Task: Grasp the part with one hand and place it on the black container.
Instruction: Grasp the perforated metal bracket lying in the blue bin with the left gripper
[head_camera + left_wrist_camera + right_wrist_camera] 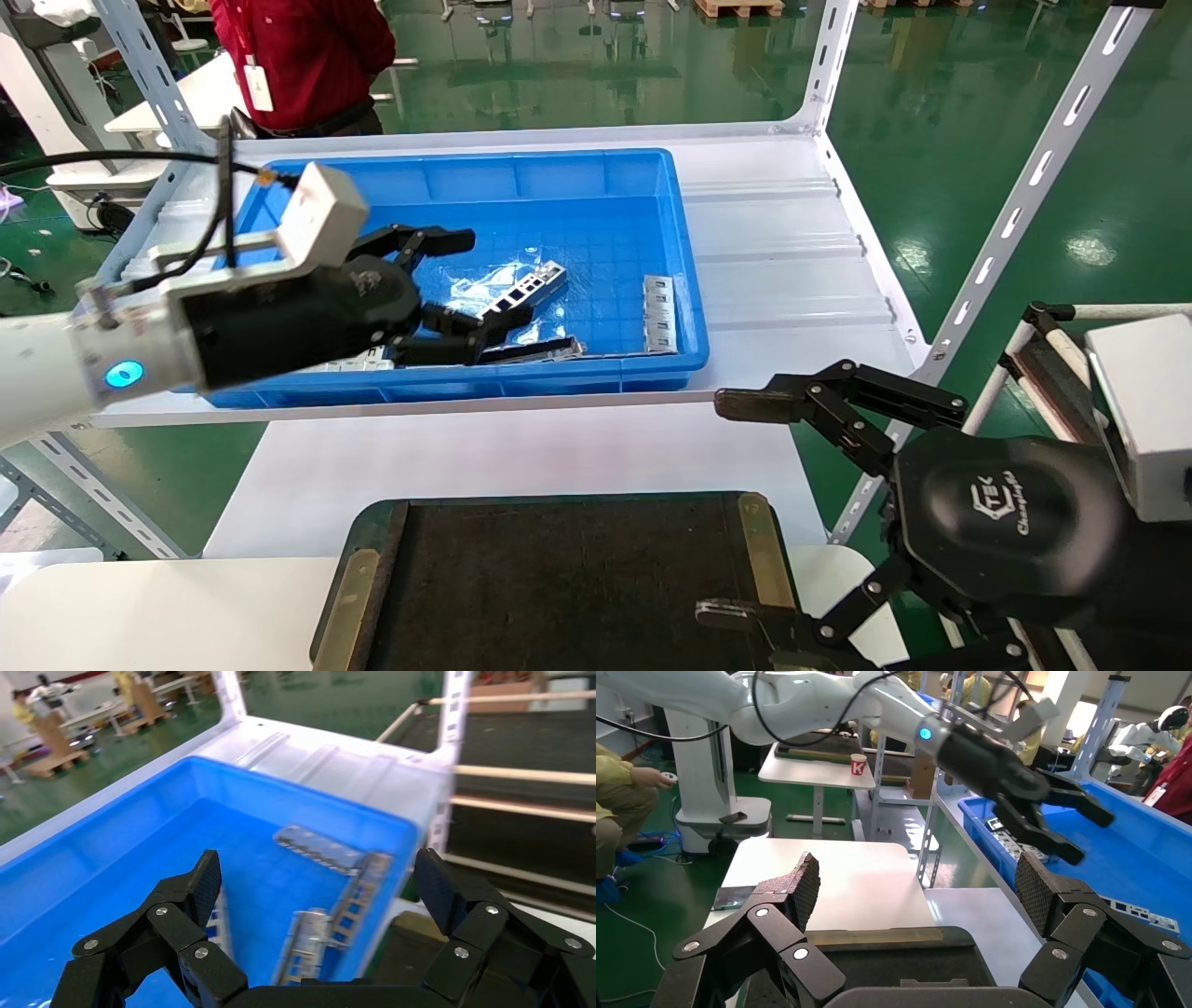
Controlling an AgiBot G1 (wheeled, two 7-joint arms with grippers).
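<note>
Flat black rectangular tray point(559, 578) at the desk's near edge, empty; right gripper point(736, 508) parked beside it, spread. Left gripper point(475, 284) spread inside big blue plastic bin point(596, 177), over narrow silver-grey holed bar point(526, 289). Risk: neighbouring pieces crowd the bar, double pick.

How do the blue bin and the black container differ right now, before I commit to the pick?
The blue bin is deep-walled and sits on the far shelf; the black container is a flat tray on the near table. The bin holds several metal pieces; the container shows nothing on it. The left tool is open over the bin, the right tool open beside the container. Both are rectangular.
</note>
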